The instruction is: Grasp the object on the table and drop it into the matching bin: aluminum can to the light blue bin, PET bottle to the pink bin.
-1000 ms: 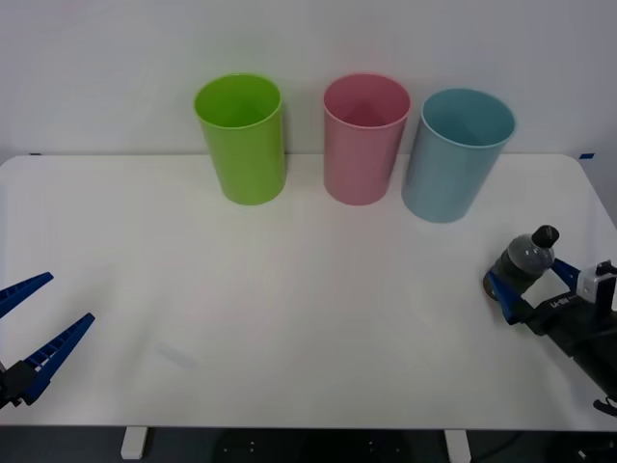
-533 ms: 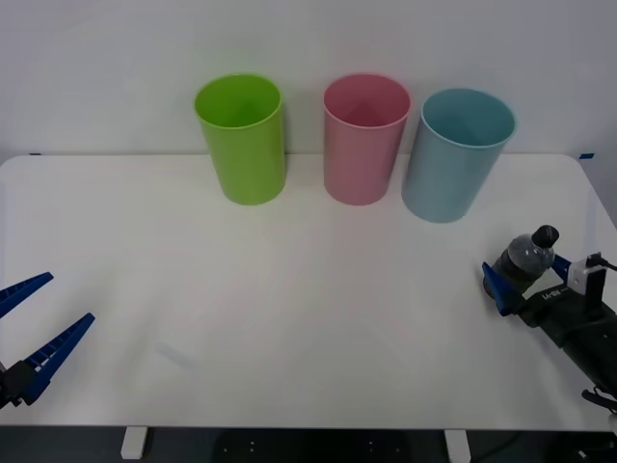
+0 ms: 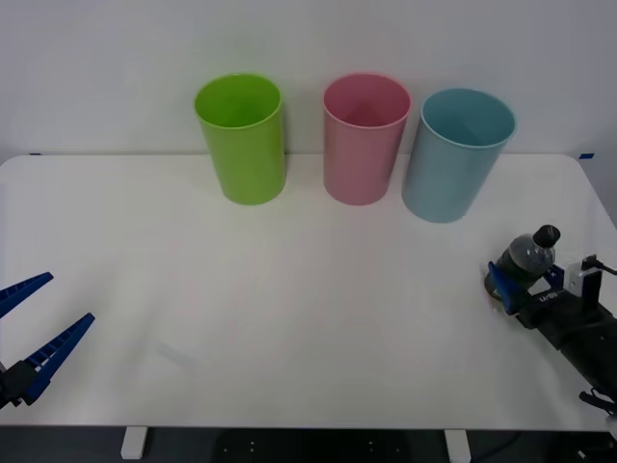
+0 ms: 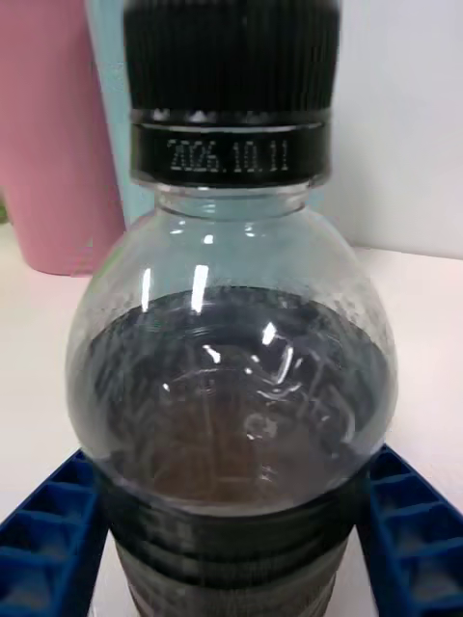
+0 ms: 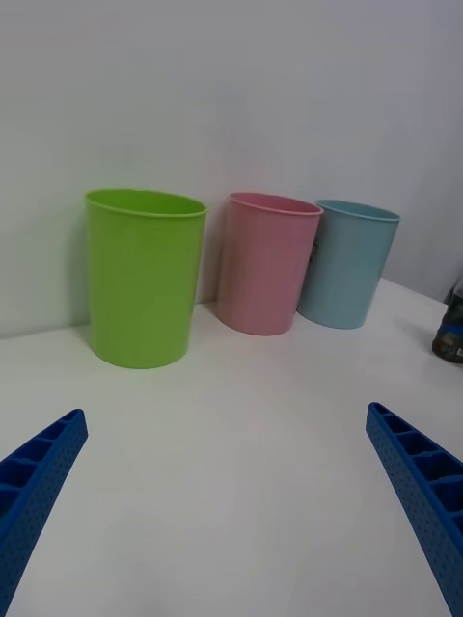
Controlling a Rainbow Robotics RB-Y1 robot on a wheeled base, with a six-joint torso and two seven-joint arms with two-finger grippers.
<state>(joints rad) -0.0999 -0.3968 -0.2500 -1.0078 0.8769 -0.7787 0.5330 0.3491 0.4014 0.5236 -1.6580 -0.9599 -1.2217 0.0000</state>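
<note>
The PET bottle [image 3: 526, 258] is small and clear, with dark contents and a black cap. It stands near the right edge of the white table [image 3: 289, 289]. My right gripper [image 3: 522, 281] is closing on the bottle's lower body. In the right wrist view the bottle [image 4: 231, 366] stands between the two blue fingers [image 4: 48, 540]. The pink bin [image 3: 364, 140] and the light blue bin [image 3: 458, 154] stand at the back, with the blue one nearer the bottle. My left gripper [image 3: 67, 299] hangs open over the front left corner, holding nothing.
A lime green bin [image 3: 241, 140] stands left of the pink bin along the back wall. The table's right edge runs close beside my right arm. The left wrist view shows all three bins [image 5: 267, 262] and the bottle [image 5: 451, 328] far off.
The right gripper and the bottle have hardly moved. The left arm has not moved.
</note>
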